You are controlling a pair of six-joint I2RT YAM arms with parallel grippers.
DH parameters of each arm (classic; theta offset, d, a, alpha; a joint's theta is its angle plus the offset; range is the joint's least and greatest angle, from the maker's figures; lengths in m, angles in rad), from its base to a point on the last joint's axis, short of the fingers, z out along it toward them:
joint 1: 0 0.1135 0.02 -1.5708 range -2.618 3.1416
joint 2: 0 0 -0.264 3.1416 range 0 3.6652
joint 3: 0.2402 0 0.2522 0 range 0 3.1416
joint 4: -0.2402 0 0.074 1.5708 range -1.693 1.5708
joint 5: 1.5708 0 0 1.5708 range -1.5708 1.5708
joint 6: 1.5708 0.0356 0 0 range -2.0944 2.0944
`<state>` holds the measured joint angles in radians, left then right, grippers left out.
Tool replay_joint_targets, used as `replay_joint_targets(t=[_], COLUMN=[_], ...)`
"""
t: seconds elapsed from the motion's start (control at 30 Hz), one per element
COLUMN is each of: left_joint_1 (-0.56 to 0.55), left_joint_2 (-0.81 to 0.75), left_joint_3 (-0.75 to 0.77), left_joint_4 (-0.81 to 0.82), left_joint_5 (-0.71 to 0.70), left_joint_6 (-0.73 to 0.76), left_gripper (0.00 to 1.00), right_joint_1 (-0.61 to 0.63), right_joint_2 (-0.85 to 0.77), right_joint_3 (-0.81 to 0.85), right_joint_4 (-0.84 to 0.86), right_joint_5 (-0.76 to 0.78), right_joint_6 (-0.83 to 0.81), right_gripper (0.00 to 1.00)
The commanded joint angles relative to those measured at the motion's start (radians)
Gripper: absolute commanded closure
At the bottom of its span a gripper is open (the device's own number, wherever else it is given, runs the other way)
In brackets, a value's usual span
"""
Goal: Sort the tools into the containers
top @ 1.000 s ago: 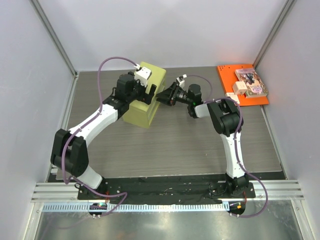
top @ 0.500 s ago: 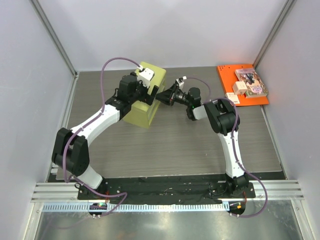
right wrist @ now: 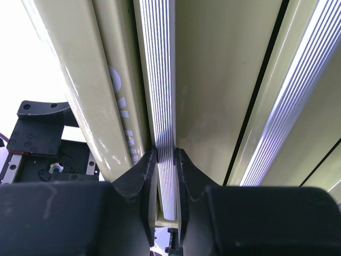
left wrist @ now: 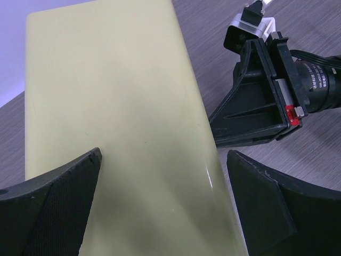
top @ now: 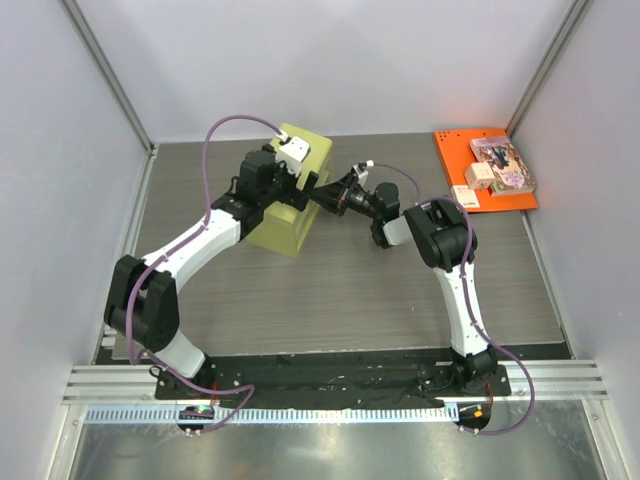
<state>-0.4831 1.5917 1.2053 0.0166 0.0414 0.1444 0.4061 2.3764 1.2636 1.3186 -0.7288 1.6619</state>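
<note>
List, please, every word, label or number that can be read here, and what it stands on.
None reads in full.
Raised letters on the yellow-green box: partly hidden, unreadable.
White print on the right arm's motor: too small.
Covers of the books on the orange board: too small.

No legible text — embossing on box (right wrist: pixel 213 80) unclear

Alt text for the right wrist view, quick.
The right gripper has its jaws shut on a ribbed strip of the pale yellow-green container, whose panels fill the frame. At lower left, black hardware shows.
</note>
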Motion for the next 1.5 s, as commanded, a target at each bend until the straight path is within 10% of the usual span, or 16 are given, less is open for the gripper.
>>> replay_joint_targets(t=[0.0,0.43,0.8,1.47], left_joint_1=[-0.003,-0.006,-0.078,-0.08], left_joint_2=[0.02,0.016,0.082,0.083], left_joint_3=[-0.015,-0.012,0.026,0.033], left_joint_4=[-0.03,-0.03,-0.027,-0.021], left_joint_5=[-0.008,0.028,-0.225,-0.259], left_joint_6=[0.001,-0.005,0.107,0.101], left_gripper=[0.0,0.0,0.0,0.0], right_joint_1=[0.06,0.019,0.0,-0.133], right_joint_2=[-0.002,-0.106,-0.172,-0.491], right_joint_3=[-0.007,-0.161,-0.223,-0.409], right_joint_4=[0.179,0.062,-0.002,-0.518], right_joint_5=[-0.015,0.037,0.046,0.028], right_joint_6=[0.024,-0.113,-0.181,-0.606], right_gripper=[0.97,0.99,0.99,0.99])
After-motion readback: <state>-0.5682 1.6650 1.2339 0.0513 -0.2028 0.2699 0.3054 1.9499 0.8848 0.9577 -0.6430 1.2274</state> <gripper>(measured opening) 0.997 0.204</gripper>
